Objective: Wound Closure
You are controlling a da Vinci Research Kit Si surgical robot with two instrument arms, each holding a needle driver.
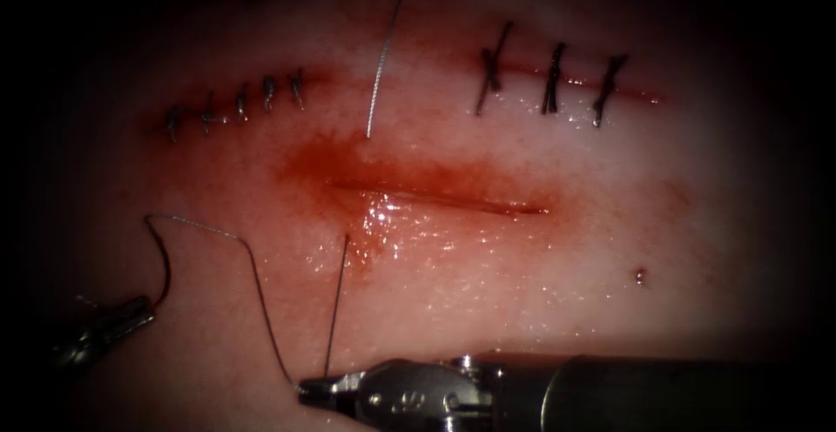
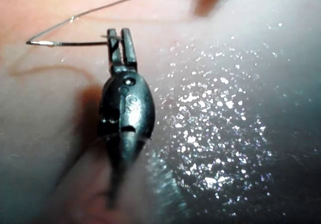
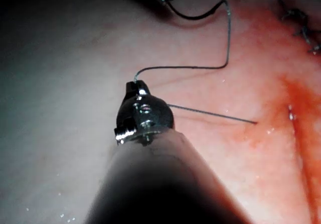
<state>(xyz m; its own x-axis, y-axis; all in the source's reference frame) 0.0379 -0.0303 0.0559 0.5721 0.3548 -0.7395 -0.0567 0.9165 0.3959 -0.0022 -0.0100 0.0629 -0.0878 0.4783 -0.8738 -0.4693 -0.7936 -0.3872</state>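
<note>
The open cut runs across the middle of the tissue, with red fluid around it. My left tool sits low on the left, shut on one end of the curved needle, which lies free above the tissue. From the needle's other end the thread runs down to my right tool, shut on it. A second strand rises to an exit point just below the cut, and thread leaves the tissue above the cut. Close up, the left tool grips the needle. The right tool holds thread.
Two closed cuts lie beyond the open one: a row of small dark stitches at upper left and three larger stitches at upper right. The right tool's shaft lies along the front edge. A small dark spot marks the tissue at right.
</note>
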